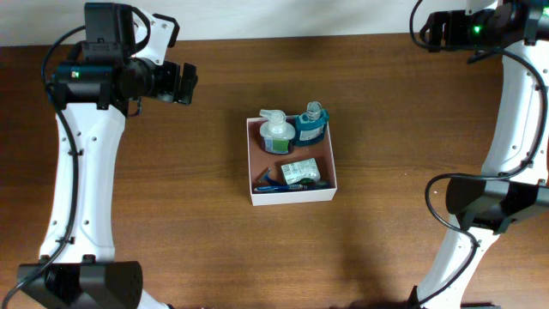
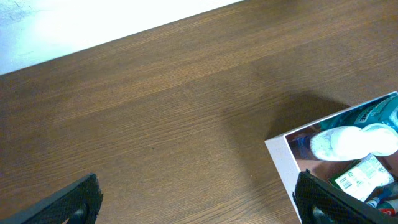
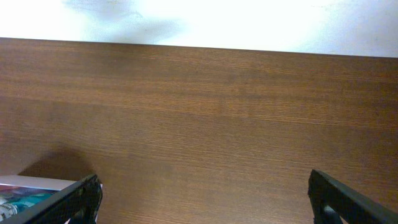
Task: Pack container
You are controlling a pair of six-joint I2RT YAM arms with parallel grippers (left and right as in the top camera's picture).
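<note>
The container (image 1: 292, 196) is a shallow white-walled square box with a reddish-brown floor at the table's middle. In it lie a white pump bottle (image 1: 275, 132), a teal bottle (image 1: 311, 125), a small green-and-white packet (image 1: 301, 170) and a blue item (image 1: 276, 185). My left gripper (image 1: 183, 83) is open and empty, raised at the far left, well away from the box. The left wrist view shows the box corner (image 2: 281, 163) and the white bottle (image 2: 351, 140) beside its right finger. My right gripper (image 1: 435, 32) is at the far right back; its wrist view (image 3: 202, 202) shows it open and empty.
The brown wooden table (image 1: 171, 197) extends around the box. Its far edge meets a white wall (image 3: 217, 22). The arm bases stand at the front left and front right.
</note>
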